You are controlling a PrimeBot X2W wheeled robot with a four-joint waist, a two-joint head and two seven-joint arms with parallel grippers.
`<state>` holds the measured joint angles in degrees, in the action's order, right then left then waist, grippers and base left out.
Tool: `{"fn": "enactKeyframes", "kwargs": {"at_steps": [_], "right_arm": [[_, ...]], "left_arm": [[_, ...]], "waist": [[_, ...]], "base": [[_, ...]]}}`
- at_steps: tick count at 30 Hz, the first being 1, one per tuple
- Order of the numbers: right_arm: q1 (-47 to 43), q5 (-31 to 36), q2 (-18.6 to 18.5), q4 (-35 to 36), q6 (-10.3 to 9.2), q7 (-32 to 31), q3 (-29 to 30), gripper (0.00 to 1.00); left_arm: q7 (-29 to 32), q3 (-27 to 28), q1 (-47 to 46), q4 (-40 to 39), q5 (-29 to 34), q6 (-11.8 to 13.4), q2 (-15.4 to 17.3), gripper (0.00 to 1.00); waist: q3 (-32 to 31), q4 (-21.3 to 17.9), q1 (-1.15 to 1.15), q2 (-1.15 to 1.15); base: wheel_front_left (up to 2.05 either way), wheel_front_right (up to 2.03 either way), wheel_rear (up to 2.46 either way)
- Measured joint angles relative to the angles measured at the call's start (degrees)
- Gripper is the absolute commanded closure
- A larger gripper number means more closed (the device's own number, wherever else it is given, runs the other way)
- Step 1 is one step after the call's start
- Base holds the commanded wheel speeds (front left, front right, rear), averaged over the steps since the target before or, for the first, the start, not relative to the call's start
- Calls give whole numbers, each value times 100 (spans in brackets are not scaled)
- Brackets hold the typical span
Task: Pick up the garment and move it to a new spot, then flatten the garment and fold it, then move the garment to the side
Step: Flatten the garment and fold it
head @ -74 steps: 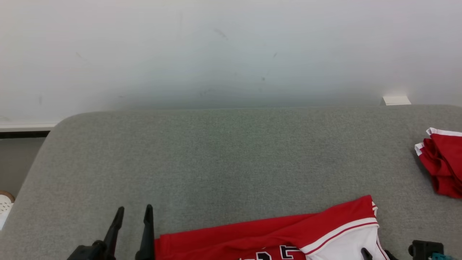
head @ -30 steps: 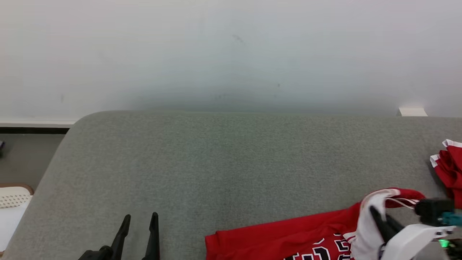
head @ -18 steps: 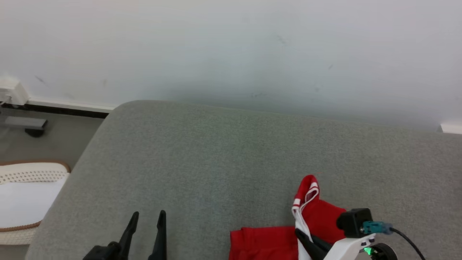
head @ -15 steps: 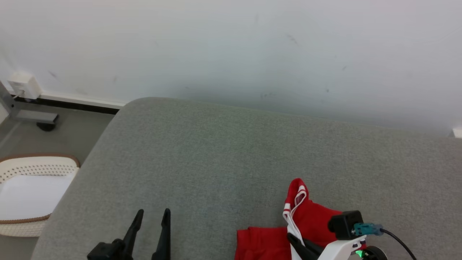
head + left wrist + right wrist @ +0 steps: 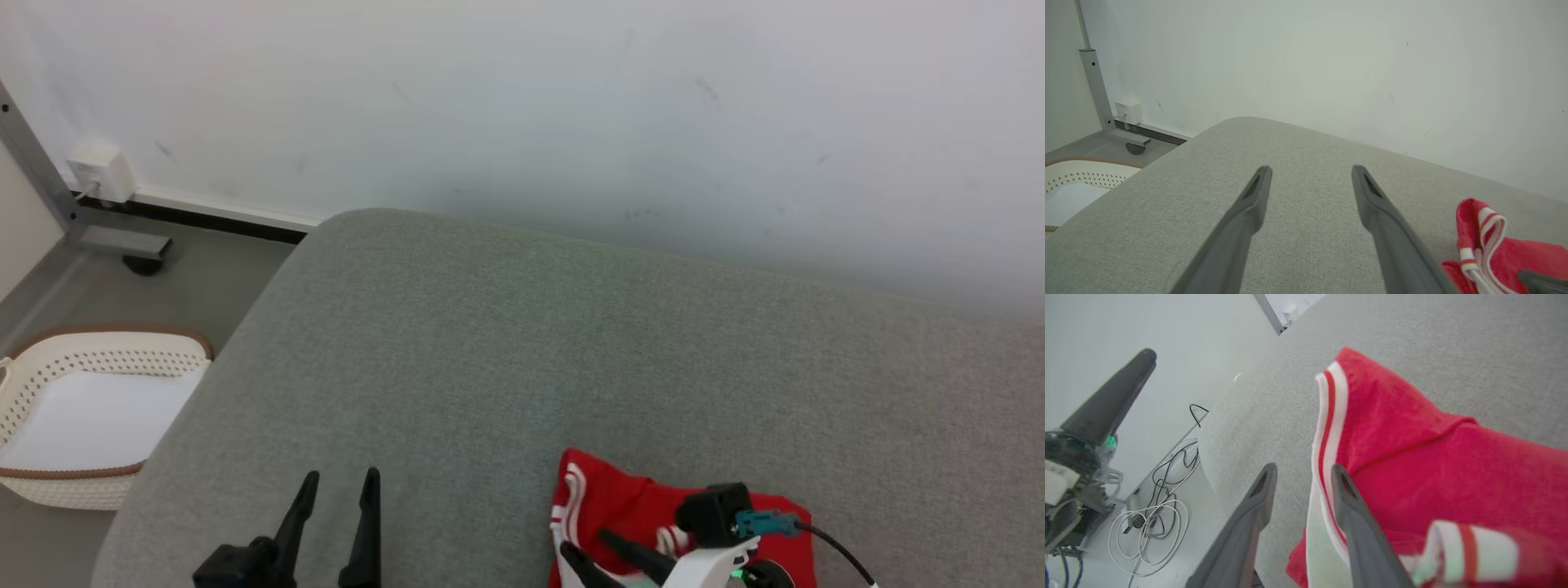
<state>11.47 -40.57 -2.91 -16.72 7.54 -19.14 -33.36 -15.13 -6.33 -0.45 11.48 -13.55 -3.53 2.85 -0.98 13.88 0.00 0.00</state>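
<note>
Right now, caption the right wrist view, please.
Right gripper open at the edge of the red garment, on a grey cushion.

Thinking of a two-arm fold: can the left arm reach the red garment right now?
Probably yes: the left pincer is open over bare cushion, and the garment lies close on its right with nothing between, though the right pincer crowds it.

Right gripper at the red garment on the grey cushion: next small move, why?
Probably widen the jaws of the right gripper and lift it clear: they stand partly parted at the edge of the red garment with white striped trim, which lies bunched on the grey fabric cushion and needs flattening.
</note>
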Motion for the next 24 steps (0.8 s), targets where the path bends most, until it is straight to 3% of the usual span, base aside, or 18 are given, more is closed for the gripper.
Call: {"fn": "enactKeyframes", "kwargs": {"at_steps": [6,10,18,24], "right_arm": [[307,-671,12,249,0,781,-154,0],[474,-680,-15,612,0,1292,201,0],[161,43,-744,1122,0,1618,1393,0],[-392,584,-865,1115,0,1619,1978,0]], "left_arm": [[0,26,3,-12,-14,4,-2,0],[0,68,3,-62,-19,18,-2,0],[0,192,24,-335,-68,65,-3,0],[0,286,34,-456,-65,108,-4,0]], "waist": [[14,-257,0,0],[6,-495,0,0],[-18,-975,0,0],[-20,-1209,0,0]], "base": [[0,0,0],[0,0,0],[0,0,0],[0,0,0]]}}
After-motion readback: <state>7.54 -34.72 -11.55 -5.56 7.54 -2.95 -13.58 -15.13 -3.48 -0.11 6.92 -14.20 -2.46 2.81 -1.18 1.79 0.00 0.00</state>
